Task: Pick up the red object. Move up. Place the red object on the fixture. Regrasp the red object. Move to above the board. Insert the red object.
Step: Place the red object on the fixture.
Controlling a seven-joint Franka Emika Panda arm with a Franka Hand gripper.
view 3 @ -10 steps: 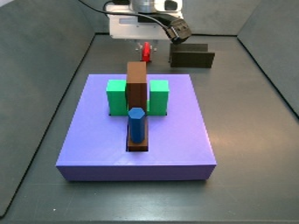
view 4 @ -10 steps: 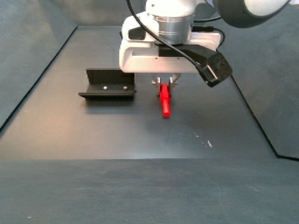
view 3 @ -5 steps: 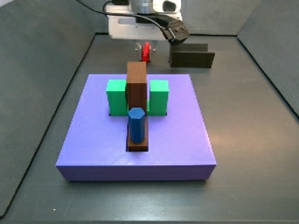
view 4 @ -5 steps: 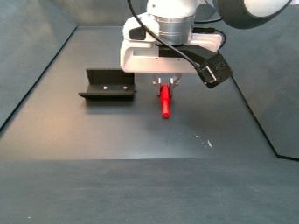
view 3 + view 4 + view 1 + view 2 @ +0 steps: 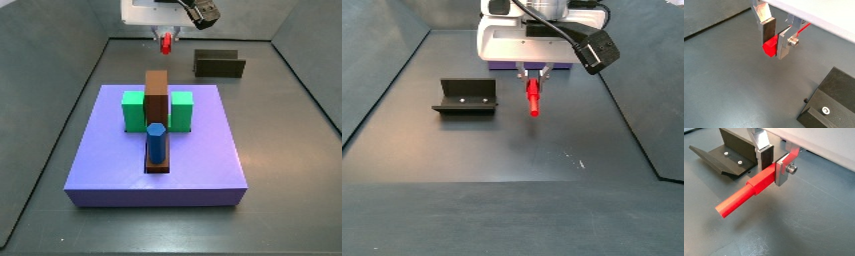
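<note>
My gripper (image 5: 775, 46) is shut on the red object (image 5: 747, 196), a slim bright red peg, and holds it clear above the floor. The peg lies about level in the fingers in both side views (image 5: 535, 98) (image 5: 167, 43). Its end shows between the silver fingers in a wrist view (image 5: 769, 47). The fixture (image 5: 465, 97), a dark bracket, stands on the floor beside the gripper (image 5: 536, 75), apart from the peg. It also shows in a side view (image 5: 218, 63) and in both wrist views (image 5: 729, 160) (image 5: 832, 101). The purple board (image 5: 207, 168) lies away from the gripper (image 5: 167, 33).
On the board stand two green blocks (image 5: 134, 111) (image 5: 181, 112), a tall brown block (image 5: 156, 96) and a blue peg (image 5: 156, 143). Dark walls (image 5: 389, 75) close in the grey floor (image 5: 516, 170) on all sides.
The gripper has risen straight up with the red peg in it; the peg has left the floor. The fixture and board have not moved.
</note>
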